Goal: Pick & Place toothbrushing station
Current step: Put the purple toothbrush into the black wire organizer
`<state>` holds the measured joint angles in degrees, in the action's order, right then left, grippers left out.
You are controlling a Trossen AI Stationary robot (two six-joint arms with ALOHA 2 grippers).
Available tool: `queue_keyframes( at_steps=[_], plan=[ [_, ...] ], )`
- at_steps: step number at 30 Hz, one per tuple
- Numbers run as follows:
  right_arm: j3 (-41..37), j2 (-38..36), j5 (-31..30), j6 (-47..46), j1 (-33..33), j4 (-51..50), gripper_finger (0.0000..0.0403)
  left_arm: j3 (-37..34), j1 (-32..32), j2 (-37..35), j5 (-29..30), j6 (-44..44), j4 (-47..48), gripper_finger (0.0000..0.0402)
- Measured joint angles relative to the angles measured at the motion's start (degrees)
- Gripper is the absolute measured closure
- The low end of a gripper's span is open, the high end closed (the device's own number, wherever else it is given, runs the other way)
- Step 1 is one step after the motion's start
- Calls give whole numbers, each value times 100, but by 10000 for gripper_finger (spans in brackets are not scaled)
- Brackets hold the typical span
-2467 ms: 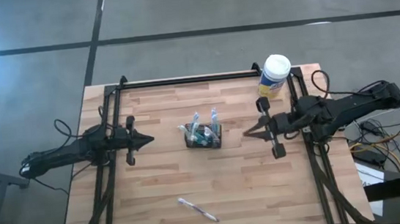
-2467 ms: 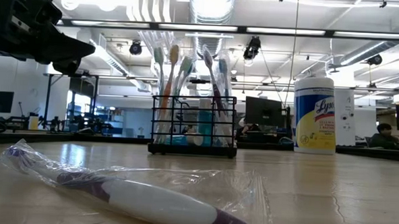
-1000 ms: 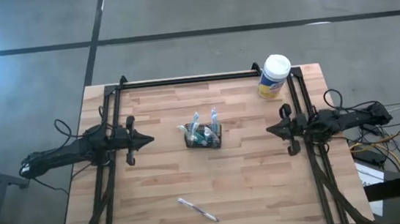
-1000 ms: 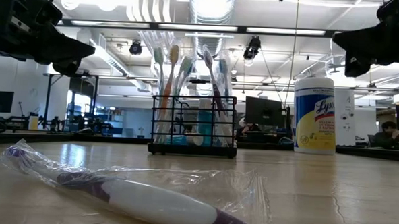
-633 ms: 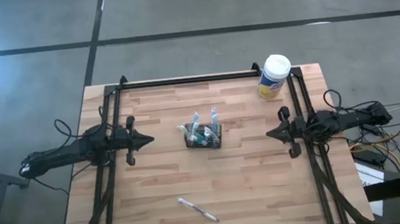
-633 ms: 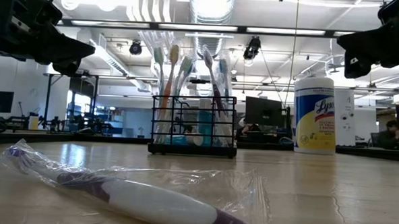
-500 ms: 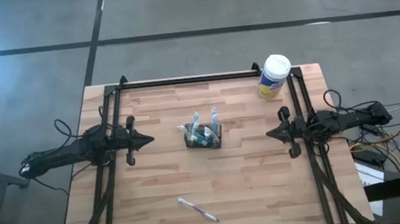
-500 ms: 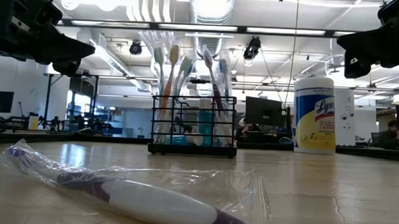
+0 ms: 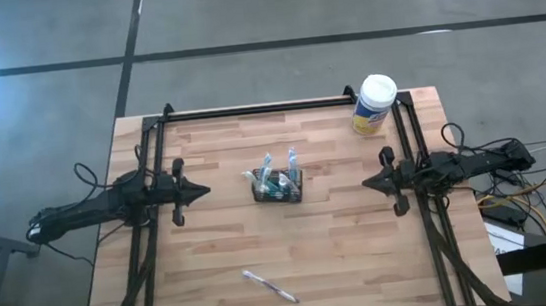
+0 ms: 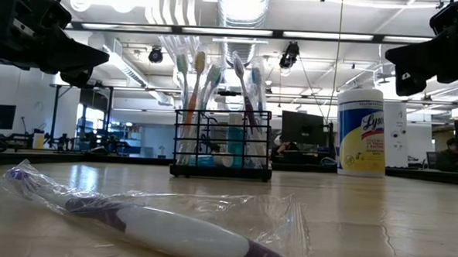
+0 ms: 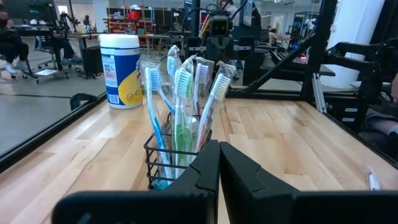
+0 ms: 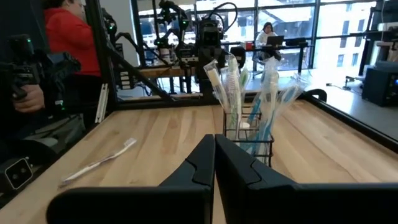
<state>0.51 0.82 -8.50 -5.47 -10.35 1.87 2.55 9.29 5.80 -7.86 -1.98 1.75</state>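
The toothbrushing station, a small black wire-mesh holder, stands on its base at the table's middle with several wrapped toothbrushes upright in it. It also shows in the low view and in both wrist views. My left gripper hovers shut at the table's left side, pointing level at the holder and well apart from it. My right gripper hovers shut at the right side, also pointing at the holder from a distance.
A loose wrapped toothbrush lies flat near the table's front edge. A white-lidded, yellow-labelled canister stands at the far right corner. Black rails run along the table's edges. A person in red stands beyond the table.
My right gripper has drawn back from the holder and come down at the table's right side and stayed shut. The holder, the loose toothbrush and the left arm have kept still.
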Motion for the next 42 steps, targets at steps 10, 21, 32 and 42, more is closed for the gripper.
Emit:
queue_keyframes(
  at_steps=[10, 21, 32, 42],
  plan=[
    [0, 2, -52, 8, 0, 2, 394, 0, -1, 0, 0, 0, -1, 388],
    [90, 247, -176, -101, 0, 844, 394, 0, 0, 0, 0, 1, -1, 388],
    [2010, 2407, -203, -13, 0, 413, 394, 0, 0, 2, 0, 1, -3, 388],
    [4075, 5284, -212, -167, -57, 256, 394, 0, 0, 2, 0, 4, -3, 388]
  ],
)
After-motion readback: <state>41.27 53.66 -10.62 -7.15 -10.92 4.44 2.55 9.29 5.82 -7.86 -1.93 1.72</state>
